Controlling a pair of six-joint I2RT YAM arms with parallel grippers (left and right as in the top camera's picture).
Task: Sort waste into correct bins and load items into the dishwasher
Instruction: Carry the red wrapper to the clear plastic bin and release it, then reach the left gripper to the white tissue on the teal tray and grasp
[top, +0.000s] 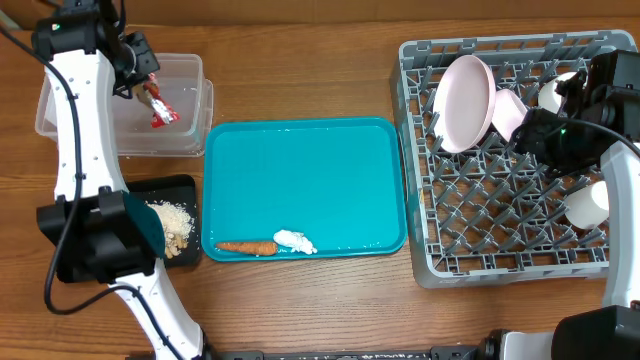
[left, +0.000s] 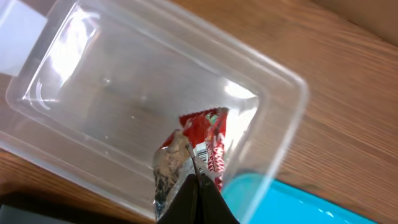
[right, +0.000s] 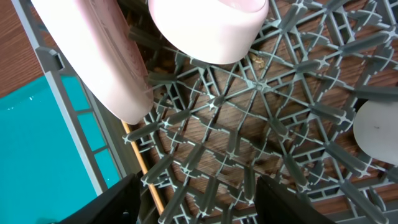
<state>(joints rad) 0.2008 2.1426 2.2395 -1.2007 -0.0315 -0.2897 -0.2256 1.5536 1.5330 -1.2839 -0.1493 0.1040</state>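
Overhead: the left pincer (top: 147, 87) is closed on the wrapper (top: 162, 112), which hangs just under it, over the tub (top: 188, 72). The black tray (top: 186, 190) with crumbs (top: 174, 226) lies well apart from it, by the arm's base. The teal tray (top: 300, 170), also well apart from this pincer on the surface (top: 300, 80), carries the carrot (top: 245, 247) and the tissue (top: 295, 241). The right pincer (top: 527, 128) hovers over the rack (top: 500, 250), just beside the bowl (top: 508, 112), with the plate (top: 465, 103) beyond it.

Left wrist: the fingers (left: 198, 193) meet, pinching the wrapper's (left: 208, 140) edge above the tub (left: 93, 81).

Right wrist: the pincer (right: 196, 208) stands open, nothing between its fingers. The rack (right: 249, 124) is beneath, and the plate (right: 93, 56) and bowl (right: 208, 28) are ahead. A cup (right: 376, 127) sits off to one side and a chopstick (right: 146, 174) lies near the other finger.
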